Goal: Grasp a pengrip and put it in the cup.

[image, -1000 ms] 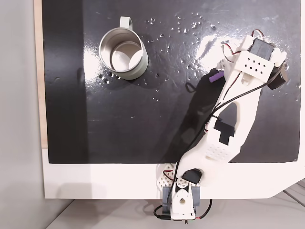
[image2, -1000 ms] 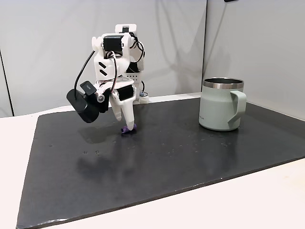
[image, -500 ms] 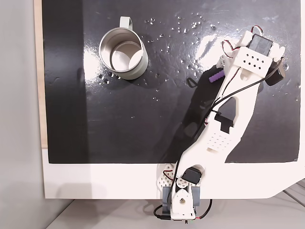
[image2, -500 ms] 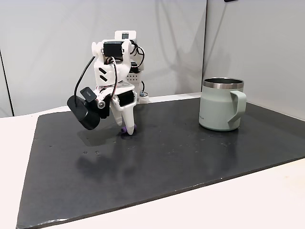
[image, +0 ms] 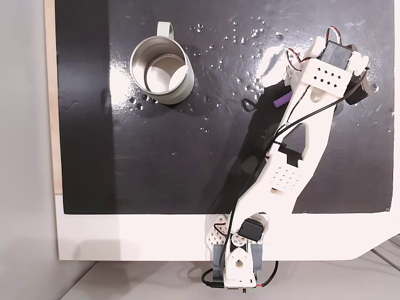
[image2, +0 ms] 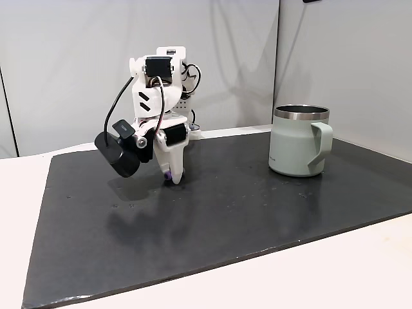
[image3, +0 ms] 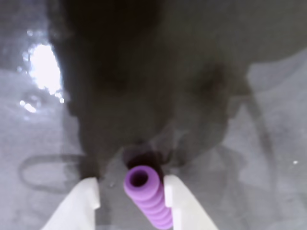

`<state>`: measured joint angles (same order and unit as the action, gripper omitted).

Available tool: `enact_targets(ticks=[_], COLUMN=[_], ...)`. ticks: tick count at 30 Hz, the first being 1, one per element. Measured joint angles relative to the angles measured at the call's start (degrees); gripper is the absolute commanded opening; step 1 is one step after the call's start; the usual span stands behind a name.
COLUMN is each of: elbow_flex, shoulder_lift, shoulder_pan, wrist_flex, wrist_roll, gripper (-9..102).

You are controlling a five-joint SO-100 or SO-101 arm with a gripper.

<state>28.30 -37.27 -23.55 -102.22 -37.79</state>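
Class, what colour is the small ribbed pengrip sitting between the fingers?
Purple; the pengrip shows best in the wrist view, between the white fingers.

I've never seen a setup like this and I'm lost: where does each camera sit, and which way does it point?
A fixed view: above the table, looking straight down on the black mat, the cup and the whole white arm.
A fixed view: low at the table's side, looking across the mat at the arm and cup.
Wrist view: rides on the arm, looking down past the end effector at the pengrip between its fingers.
Both fixed views share the cup.
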Motion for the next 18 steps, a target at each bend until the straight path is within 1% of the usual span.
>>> enact_targets(ticks=[5,18], elbow_flex=[0.00,0.00], shoulder_lift=[0.18,0.00], shoulder_pan=[0.09,0.09], wrist_flex=[0.00,-0.18], wrist_roll=[0.00,0.70], gripper=[0,0])
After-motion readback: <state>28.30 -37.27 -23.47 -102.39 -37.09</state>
